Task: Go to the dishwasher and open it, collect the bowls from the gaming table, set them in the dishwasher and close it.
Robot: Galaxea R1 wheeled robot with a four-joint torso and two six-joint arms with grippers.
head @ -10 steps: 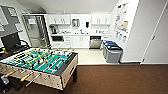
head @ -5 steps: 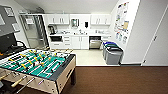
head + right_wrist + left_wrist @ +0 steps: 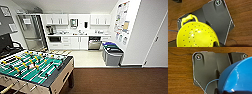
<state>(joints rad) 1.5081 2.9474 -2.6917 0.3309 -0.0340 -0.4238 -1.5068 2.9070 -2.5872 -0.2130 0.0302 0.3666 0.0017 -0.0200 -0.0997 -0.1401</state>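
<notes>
Dishwasher (image 3: 94, 43) nearer than before; foosball table (image 3: 35, 67) lower-left; claw grips indiscernible.

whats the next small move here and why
Probably keep driving forward toward the dishwasher, staying right of the foosball table. The blue bowl shows at the left wrist and a yellow colander at the right, and the dishwasher stands across the room.

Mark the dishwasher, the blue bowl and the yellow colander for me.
dishwasher (image 3: 94, 44): head view, on its steel front.
blue bowl (image 3: 238, 78): left wrist view, on its inner wall.
yellow colander (image 3: 198, 36): right wrist view, on its perforated surface.
</notes>
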